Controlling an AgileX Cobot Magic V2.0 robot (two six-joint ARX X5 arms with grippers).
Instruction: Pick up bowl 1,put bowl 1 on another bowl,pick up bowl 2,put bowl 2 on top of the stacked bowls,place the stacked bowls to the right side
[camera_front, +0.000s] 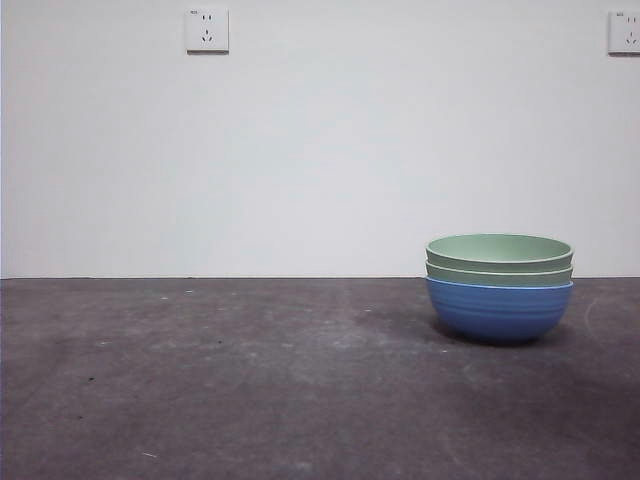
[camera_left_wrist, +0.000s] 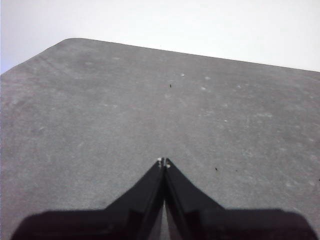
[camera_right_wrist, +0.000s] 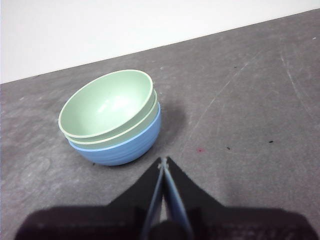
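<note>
The stacked bowls (camera_front: 499, 287) are sitting on the right part of the dark grey table (camera_front: 250, 380), two pale green ones nesting in the blue bowl (camera_front: 498, 311), with nothing crowding them. The right gripper (camera_right_wrist: 163, 161) is hovering near the stack, jaws pressed together, holding nothing. The left gripper (camera_left_wrist: 163, 161), jaws likewise closed, is hanging over bare tabletop. Two wall sockets (camera_front: 207, 29) are showing behind.

Matt, ribbed plastic-looking stacked bowls (camera_front: 499, 288), rough scuffed grey table (camera_front: 250, 380), smooth matt white wall (camera_front: 320, 150)
</note>
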